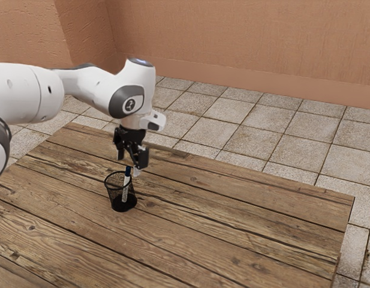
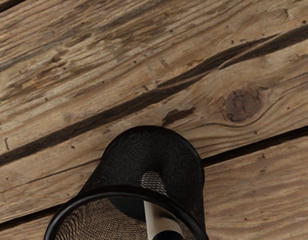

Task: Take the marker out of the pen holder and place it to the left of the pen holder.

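The marker (image 1: 125, 189) is located inside the pen holder (image 1: 115, 193), standing nearly upright with a slight tilt; its upper end leans toward the exterior view's right. The body is white with dark printing, and the upper end is dark blue. This upper end projects above the holder's rim (image 2: 123, 190). The lower portion is visible through the mesh.

The holder is a black, round, open-topped mesh cup. It stands upright on the table (image 1: 262, 240).

The gripper (image 1: 132, 169) is positioned directly above the holder, pointing downward, at the upper end of the marker. The state of the jaws cannot be determined from either view; whether they grip the marker cannot be confirmed.

The arm (image 1: 86, 90) is white and enters from the exterior view's left. The table surface consists of weathered wooden planks separated by dark gaps. A round knot (image 2: 243, 104) is present in the wood near the holder. Beyond the table are a floor (image 1: 229, 144) of pale square tiles and an orange-brown wall (image 1: 232, 39).
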